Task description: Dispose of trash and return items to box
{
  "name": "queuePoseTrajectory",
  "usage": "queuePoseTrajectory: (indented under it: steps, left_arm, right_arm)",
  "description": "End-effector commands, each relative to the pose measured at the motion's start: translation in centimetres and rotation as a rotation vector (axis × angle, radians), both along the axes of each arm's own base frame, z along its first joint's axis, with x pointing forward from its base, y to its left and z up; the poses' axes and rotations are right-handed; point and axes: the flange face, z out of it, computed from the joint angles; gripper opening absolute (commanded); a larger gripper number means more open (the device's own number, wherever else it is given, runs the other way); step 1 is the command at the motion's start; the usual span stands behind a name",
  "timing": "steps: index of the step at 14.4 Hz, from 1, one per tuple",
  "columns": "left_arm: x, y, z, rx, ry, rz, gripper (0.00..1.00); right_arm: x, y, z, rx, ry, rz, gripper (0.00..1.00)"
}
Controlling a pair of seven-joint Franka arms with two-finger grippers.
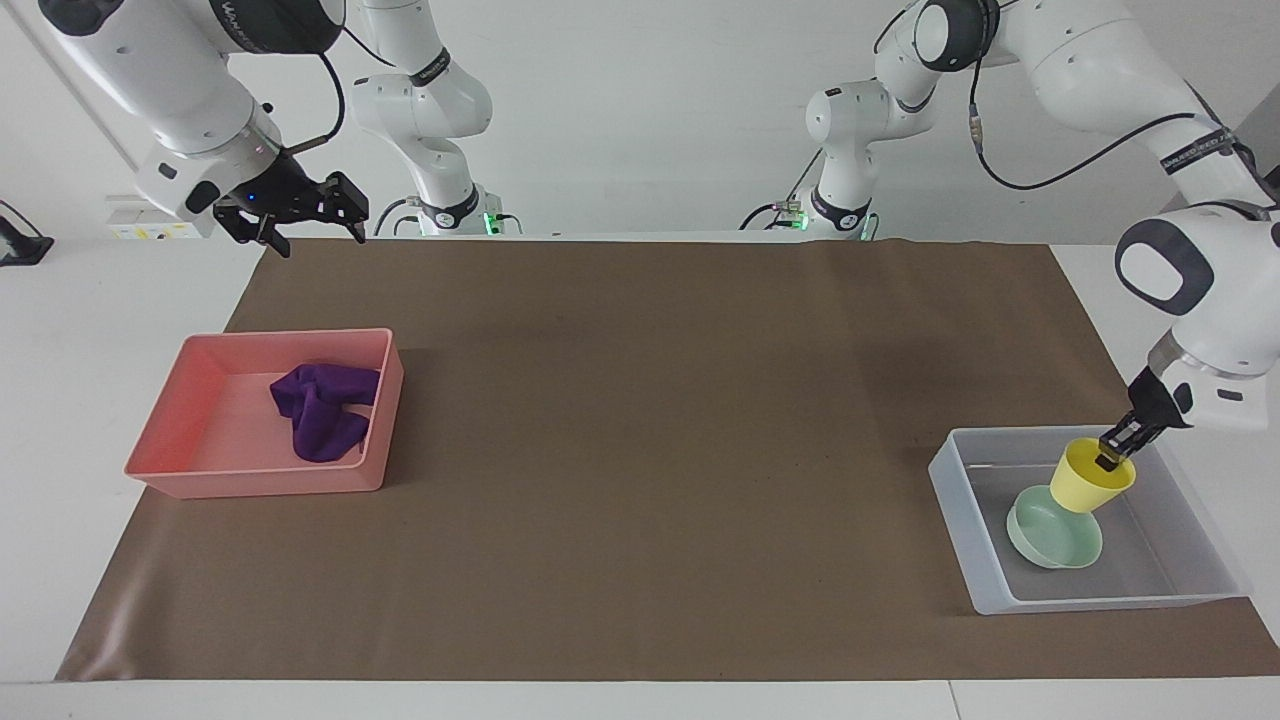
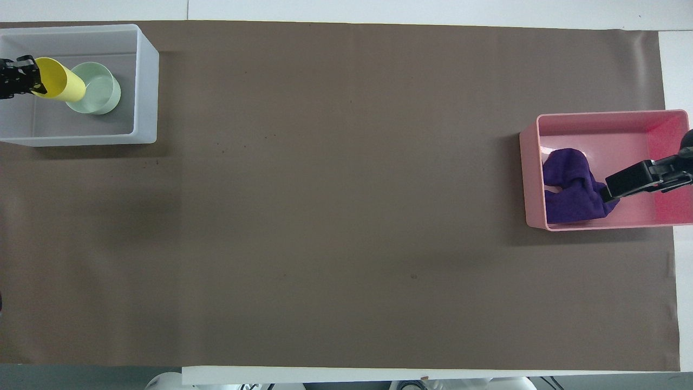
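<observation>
My left gripper [image 1: 1112, 455] is shut on the rim of the yellow cup [image 1: 1088, 487] and holds it tilted over the translucent box [image 1: 962, 540]. The cup's base is over the mint-green bowl [image 1: 1050, 538], which lies in the box; I cannot tell whether they touch. In the overhead view the cup [image 2: 60, 86] lies across the bowl [image 2: 100, 97] inside the box [image 2: 146, 81], with the left gripper [image 2: 21, 76] at that view's edge. The purple cloth [image 1: 320, 415] [image 2: 568, 189] lies in the pink tray [image 1: 210, 420]. My right gripper [image 1: 312, 238] is open and empty, raised above the mat.
The pink tray [image 2: 595, 130] stands at the right arm's end of the brown mat [image 1: 640, 450]. The box stands at the left arm's end. The right gripper [image 2: 617, 187] covers part of the tray in the overhead view.
</observation>
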Motion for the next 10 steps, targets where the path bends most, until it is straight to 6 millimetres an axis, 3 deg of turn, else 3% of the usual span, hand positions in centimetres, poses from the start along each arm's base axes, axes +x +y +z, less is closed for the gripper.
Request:
queuePoseTrajectory:
  steps: [1,3,4,5,6,8,10]
  left_arm:
    - [1.5,-0.4,-3.1,-0.011,-0.030,0.005,0.00]
    - [1.4,-0.8,-4.3,-0.009,-0.024,-0.005,0.02]
    - [1.3,-0.8,-4.7,-0.003,-0.020,-0.014,0.35]
    - [1.4,-1.0,-4.5,0.005,-0.033,-0.021,0.84]
    - [1.3,-2.0,-3.7,0.008,-0.034,-0.036,0.99]
    - [-1.3,-2.5,0.8,0.005,0.017,-0.074,1.00]
    - [-7.7,-3.8,3.8,-0.005,0.099,-0.162,1.00]
  right_arm:
    - [-0.2,-0.1,-0.1,-0.025,-0.042,0.002,1.00]
    - [-0.2,-0.2,-0.2,-0.025,-0.040,-0.002,1.00]
    - [-0.2,-0.2,-0.2,-0.026,-0.040,-0.004,1.00]
    - [-0.2,-0.2,-0.2,-0.026,-0.040,-0.004,1.00]
    - [-0.2,-0.2,-0.2,-0.025,-0.040,-0.002,1.00]
    - [-0.2,-0.3,-0.2,-0.024,-0.039,0.001,1.00]
    - [-0.2,-0.2,-0.2,-0.024,-0.041,0.002,1.00]
